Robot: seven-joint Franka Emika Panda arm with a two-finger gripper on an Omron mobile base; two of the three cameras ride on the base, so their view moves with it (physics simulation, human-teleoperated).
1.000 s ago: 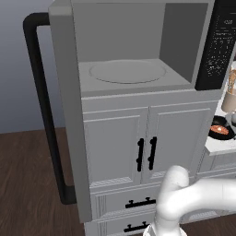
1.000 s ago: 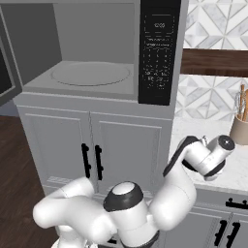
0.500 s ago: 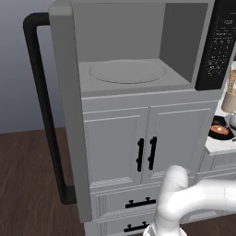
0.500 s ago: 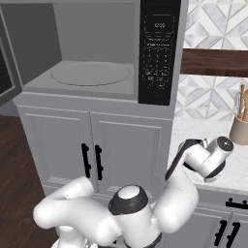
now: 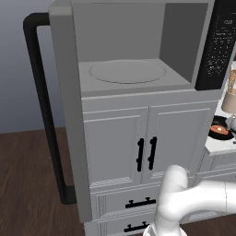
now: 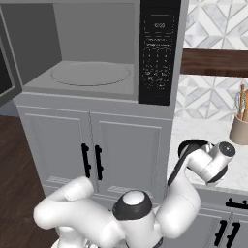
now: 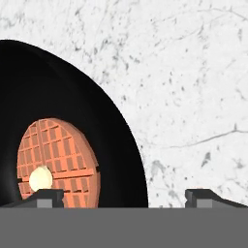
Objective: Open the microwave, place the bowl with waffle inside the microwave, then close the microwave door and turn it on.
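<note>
The microwave [image 5: 124, 41] stands open, its grey cavity and glass turntable [image 6: 90, 73] bare. Its door [image 5: 64, 115] is swung out to the left, the black bar handle [image 5: 41, 106] facing away. The black keypad panel [image 6: 157, 53] is on the right. The black bowl [image 7: 97, 121] sits on the marble counter with the waffle [image 7: 58, 160] lying in it. At the far right of the left base view the bowl [image 5: 220, 130] shows small. My gripper [image 7: 125, 197] hangs open just above the bowl's rim. One fingertip [image 7: 46, 196] is over the waffle, the other over the counter. The hand [image 6: 213, 162] hides part of the bowl [image 6: 191, 144].
Grey cabinet doors with short black handles [image 5: 146, 153] and drawers sit under the microwave. A marble counter [image 6: 208, 131] runs to the right, with a utensil holder [image 6: 240, 128] at the back, below a wooden shelf [image 6: 213, 62]. The open door juts into the room at left.
The hand has edged slightly lower and to the right over the bowl. The microwave, its door and the bowl have not moved.
</note>
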